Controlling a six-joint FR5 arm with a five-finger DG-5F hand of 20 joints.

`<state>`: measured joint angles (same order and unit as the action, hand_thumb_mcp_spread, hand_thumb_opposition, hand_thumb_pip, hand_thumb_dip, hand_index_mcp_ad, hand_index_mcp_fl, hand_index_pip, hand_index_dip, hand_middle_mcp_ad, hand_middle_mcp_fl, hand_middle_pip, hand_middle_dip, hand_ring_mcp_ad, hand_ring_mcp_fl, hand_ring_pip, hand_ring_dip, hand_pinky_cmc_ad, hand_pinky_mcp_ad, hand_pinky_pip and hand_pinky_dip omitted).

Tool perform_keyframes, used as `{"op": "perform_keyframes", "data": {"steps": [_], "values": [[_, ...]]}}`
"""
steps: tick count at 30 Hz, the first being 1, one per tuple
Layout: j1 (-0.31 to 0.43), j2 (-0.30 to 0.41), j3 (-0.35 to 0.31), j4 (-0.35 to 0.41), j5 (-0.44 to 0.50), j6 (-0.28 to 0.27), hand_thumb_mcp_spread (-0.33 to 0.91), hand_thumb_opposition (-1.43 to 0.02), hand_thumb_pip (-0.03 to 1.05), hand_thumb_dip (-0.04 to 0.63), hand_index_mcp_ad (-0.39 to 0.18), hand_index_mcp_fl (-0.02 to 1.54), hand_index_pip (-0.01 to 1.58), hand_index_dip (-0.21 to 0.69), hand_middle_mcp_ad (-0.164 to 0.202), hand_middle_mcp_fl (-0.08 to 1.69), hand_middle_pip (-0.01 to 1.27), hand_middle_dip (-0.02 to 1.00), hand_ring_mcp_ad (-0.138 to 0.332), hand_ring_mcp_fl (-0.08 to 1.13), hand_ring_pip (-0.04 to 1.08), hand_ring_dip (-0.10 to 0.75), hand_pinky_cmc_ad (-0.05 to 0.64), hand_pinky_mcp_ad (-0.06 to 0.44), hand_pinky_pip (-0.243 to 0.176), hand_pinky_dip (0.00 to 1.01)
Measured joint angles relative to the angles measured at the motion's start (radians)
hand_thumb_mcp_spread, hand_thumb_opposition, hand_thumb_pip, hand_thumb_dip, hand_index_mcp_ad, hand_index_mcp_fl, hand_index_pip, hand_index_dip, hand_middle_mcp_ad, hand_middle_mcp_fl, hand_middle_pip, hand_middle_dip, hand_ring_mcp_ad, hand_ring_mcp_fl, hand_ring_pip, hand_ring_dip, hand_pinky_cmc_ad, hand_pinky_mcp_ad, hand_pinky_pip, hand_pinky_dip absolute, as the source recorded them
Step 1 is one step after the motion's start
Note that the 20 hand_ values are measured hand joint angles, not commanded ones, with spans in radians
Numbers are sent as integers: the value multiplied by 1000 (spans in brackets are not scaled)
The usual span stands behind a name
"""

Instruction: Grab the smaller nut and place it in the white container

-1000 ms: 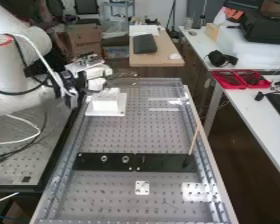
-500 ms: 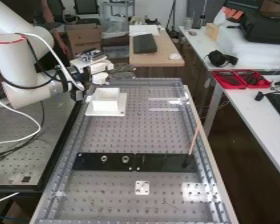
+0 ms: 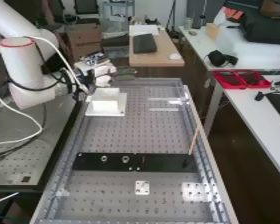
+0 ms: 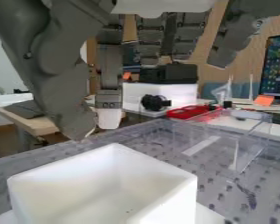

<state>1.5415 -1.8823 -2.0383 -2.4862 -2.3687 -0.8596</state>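
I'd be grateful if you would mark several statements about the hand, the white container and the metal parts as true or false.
1. The white container is open at the top. True.
2. The larger nut stands in the red tray. False: the larger nut stands on the flat black bar.
3. The bearing stands on the same bar as the larger nut. True.
4. The hand is over the flat black bar. False: the hand is near the white container.

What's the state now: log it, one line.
hand: open, near white container | container: upright on white plate | larger nut, bearing: on black bar
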Motion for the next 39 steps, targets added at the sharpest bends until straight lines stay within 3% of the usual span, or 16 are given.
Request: {"op": "perform_keyframes", "data": {"steps": [23, 29, 39], "values": [[-2, -30, 6, -18, 1, -1, 367, -840, 747, 188, -159, 295, 1541, 47, 63, 3, 120, 216, 120, -3, 66, 93, 297, 248, -89, 187], [-5, -34, 15, -53, 13, -22, 370, -853, 834, 188, -164, 72, 1536, 38, 63, 3, 120, 216, 124, -3, 66, 93, 297, 248, -89, 202], [-10, -12, 17, -67, 50, -5, 318, -820, 843, 190, -166, 5, 1468, -26, 59, 3, 117, 216, 120, -3, 65, 93, 298, 248, -89, 291]]}}
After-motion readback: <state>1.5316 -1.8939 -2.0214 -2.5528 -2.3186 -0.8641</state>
